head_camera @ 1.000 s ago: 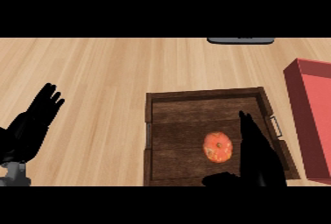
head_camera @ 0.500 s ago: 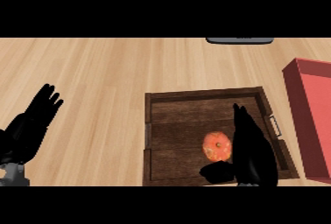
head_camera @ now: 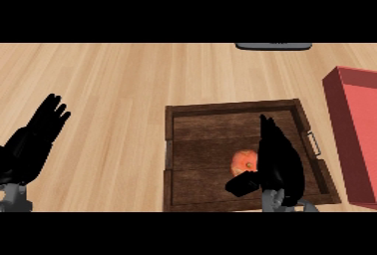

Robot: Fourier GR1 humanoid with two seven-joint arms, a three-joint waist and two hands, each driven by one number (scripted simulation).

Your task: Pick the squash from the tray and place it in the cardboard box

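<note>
One orange squash (head_camera: 243,160) lies in the dark wooden tray (head_camera: 221,110), tucked just left of the right hand (head_camera: 278,159), whose straight fingers cover its right side, thumb below it. Left hand (head_camera: 33,142) rests open at the counter's left.

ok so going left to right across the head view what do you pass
left hand resting open at the left edge → left wall of the wooden tray → squash → right hand right beside it over the tray → red box at the right edge
</note>
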